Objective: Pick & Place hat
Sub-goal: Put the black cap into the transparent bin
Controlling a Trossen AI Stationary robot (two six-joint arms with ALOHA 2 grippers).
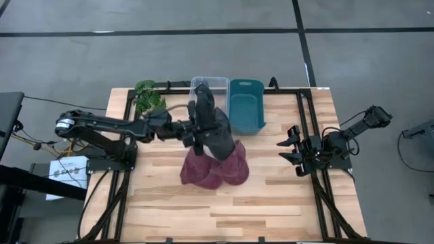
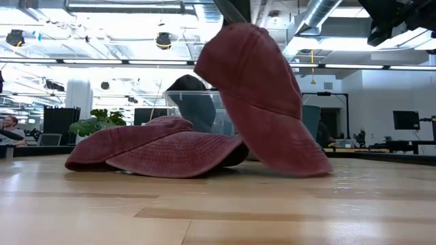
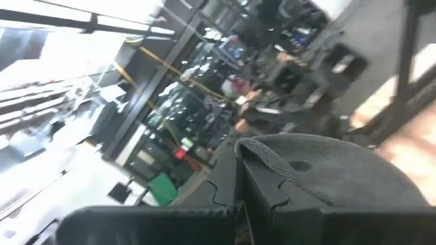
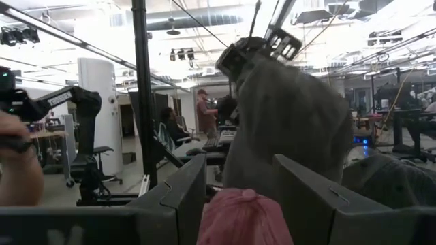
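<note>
My left gripper is over the middle of the table, shut on a dark grey hat. In the right wrist view that hat hangs from the left gripper. Two maroon hats lie on the table under and nearer than it. In the low view one maroon hat lies flat, and the other stands tilted with its brim edge on the wood. My right gripper waits open near the table's right side. My left gripper holds the dark grey hat at its upper edge, beside a ribbed strap, pinched between the two fingers. The fingers reach in level from the table's left. The hat hangs below them, above the maroon hats; I cannot tell whether its lower end touches them.
A clear bin and a teal bin stand side by side at the far edge, just beyond the held hat. A potted plant sits at the far left. Bare wood lies along the near edge. People show in the room behind.
</note>
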